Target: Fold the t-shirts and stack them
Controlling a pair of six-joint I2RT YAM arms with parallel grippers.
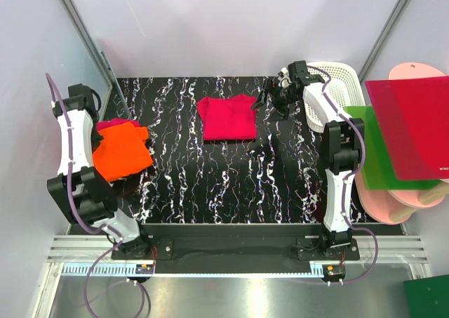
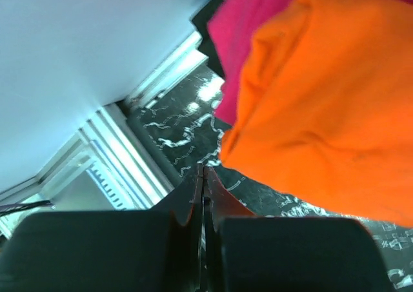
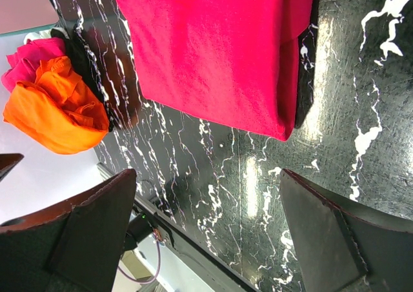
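Red t-shirt [image 1: 226,118]: is lying folded flat in the far centre of the table [image 1: 210,191]. The outline is near-square, slightly wider left to right, with edges running almost parallel to the table edges. Neck direction cannot be told.
Orange t-shirt [image 1: 123,151]: is lying bunched at the table's left edge, overlapping a pink garment [image 1: 112,126]. Its long axis is running left to right, tilted slightly.
Left gripper [image 2: 201,176]: is hanging just beside the orange t-shirt, jaws clenched together on nothing.
Right gripper [image 3: 206,176]: is hovering just right of the red t-shirt, jaws spread wide, gripping nothing.
Surface: black tabletop with white marble veining.
Room: white walls [image 1: 210,23] are enclosing the cell. A white basket [image 1: 337,79], red board [image 1: 414,128] and green board [image 1: 379,160] are sitting at the right.
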